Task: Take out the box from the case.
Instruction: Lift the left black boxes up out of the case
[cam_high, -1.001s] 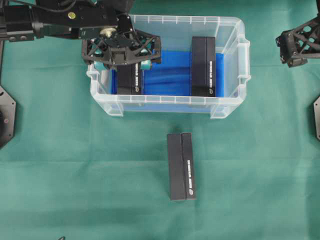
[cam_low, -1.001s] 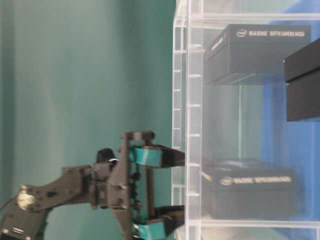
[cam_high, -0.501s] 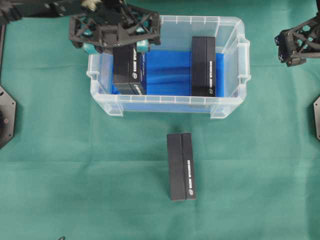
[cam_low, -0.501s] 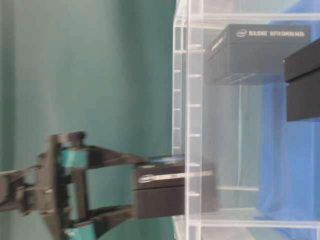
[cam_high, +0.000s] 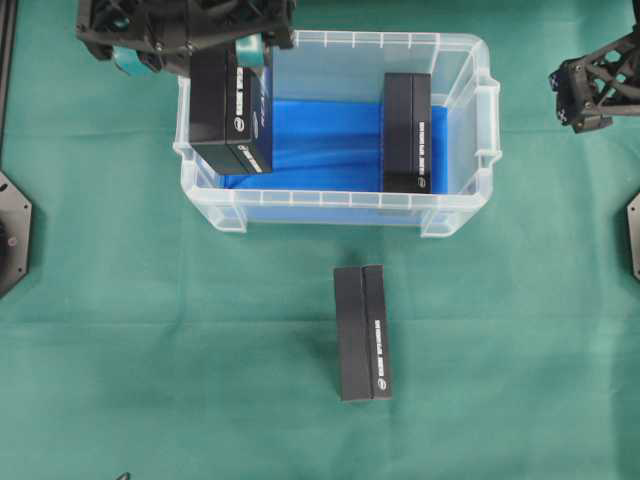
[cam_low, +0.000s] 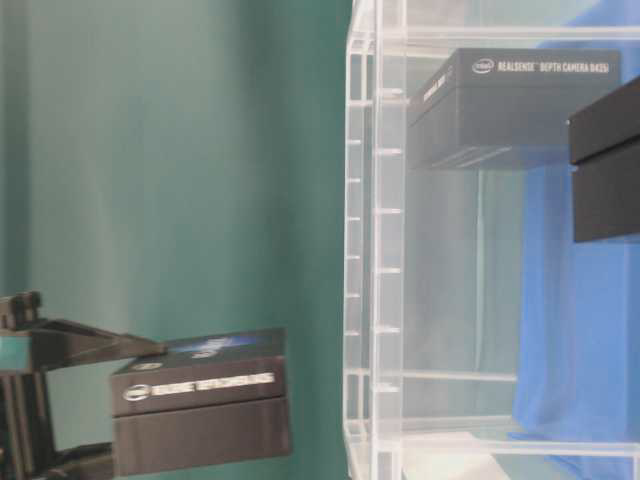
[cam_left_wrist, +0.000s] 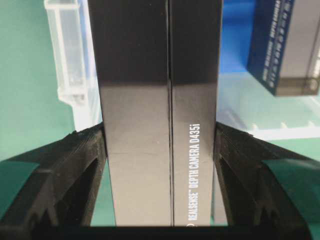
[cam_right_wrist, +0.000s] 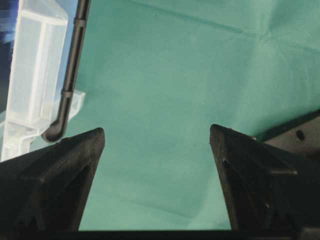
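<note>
Case (cam_high: 462, 120) was the big thing in our overhead view, the clear tub with blue cloth (cam_high: 330, 140) on its floor, sitting at the far end of the green table cover (cam_high: 150, 330). One black box (cam_high: 408, 132) was lying inside on the right, another box (cam_high: 363, 332) was already out on the cloth in front of the tub, long axis running toward us. The one that mattered, the held box (cam_high: 230, 110), was up at the case's left end, clamped across its narrow width by the left gripper (cam_high: 185, 45), and the wrist view showed both fingers (cam_left_wrist: 75, 165) pressed flat on its sides. From table level we could see it hanging clear of the tub's rim, up over the inside, touching nothing but the fingers. Its long axis ran front-to-back, roughly parallel to the box on the table. So the open table lay toward the near side from the gripper, and we figured the next move was carrying it that way, over the front wall, and setting it down near its twin. The right gripper (cam_right_wrist: 155, 145) sat off past the case's right end with its jaws apart and empty, well away from everything.
</note>
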